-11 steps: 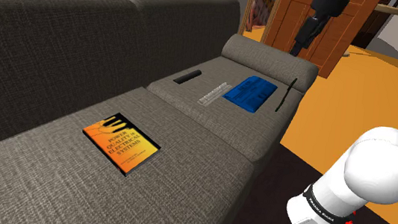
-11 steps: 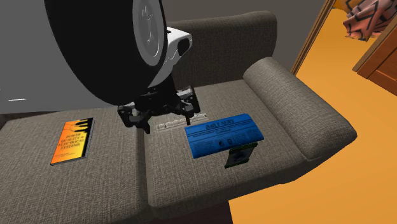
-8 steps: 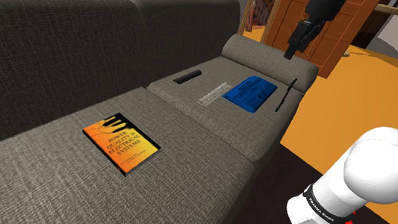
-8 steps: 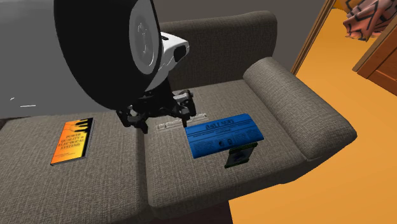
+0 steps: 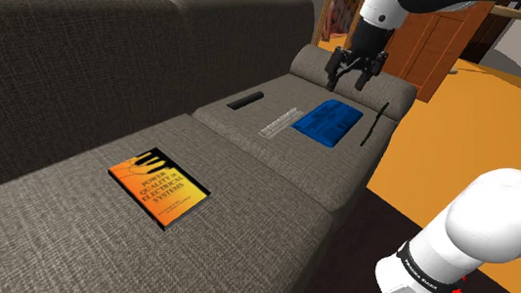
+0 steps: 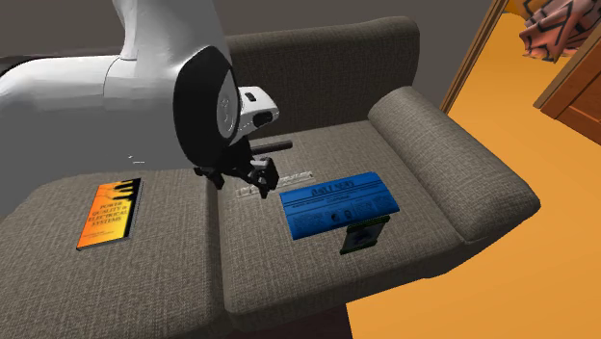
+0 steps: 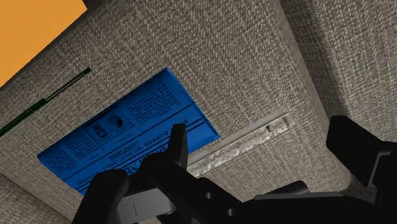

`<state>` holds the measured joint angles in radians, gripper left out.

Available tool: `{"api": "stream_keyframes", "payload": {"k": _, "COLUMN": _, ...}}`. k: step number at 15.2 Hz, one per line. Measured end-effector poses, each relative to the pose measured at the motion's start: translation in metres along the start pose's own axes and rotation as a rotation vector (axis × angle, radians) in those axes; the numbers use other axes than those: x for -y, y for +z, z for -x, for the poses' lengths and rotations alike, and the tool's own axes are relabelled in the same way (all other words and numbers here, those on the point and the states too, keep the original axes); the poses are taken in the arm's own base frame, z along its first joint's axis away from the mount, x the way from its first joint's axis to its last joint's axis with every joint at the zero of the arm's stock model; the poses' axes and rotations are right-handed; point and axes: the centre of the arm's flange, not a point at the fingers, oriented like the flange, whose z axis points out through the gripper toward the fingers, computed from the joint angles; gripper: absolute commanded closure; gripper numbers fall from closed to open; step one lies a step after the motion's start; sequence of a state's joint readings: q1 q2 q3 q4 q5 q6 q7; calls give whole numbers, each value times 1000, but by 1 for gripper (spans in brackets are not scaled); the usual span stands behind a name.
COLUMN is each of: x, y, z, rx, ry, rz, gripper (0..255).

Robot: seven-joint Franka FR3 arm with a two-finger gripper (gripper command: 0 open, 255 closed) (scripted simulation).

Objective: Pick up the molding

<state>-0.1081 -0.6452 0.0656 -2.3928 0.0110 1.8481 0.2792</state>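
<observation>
In the second exterior view, the all-black two-finger gripper [image 6: 247,183] covers one end of the pale grey, narrow, mottled strip of molding [image 6: 300,177]. In the wrist view, that strip runs out of sight behind one finger. It lies flat on the seat of the grey woven-fabric sofa [image 5: 47,199], just beside the long edge of the flat blue newspaper [image 5: 328,123], and the fingers stand wide apart over it, clasping nothing.

Orange book [image 5: 158,186] — "Power Quality in Electrical Systems"
</observation>
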Motion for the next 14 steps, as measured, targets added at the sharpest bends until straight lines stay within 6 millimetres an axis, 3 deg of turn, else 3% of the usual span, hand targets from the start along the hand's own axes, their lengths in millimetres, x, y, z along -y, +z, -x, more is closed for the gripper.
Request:
{"api": "stream_keyframes", "payload": {"k": 6, "x": 29, "y": 65, "z": -42, "rx": 16, "ry": 301, "rz": -26, "gripper": 0}}
{"api": "stream_keyframes", "payload": {"k": 14, "x": 44, "y": 144, "z": -107, "rx": 37, "ry": 704, "rz": -61, "gripper": 0}}
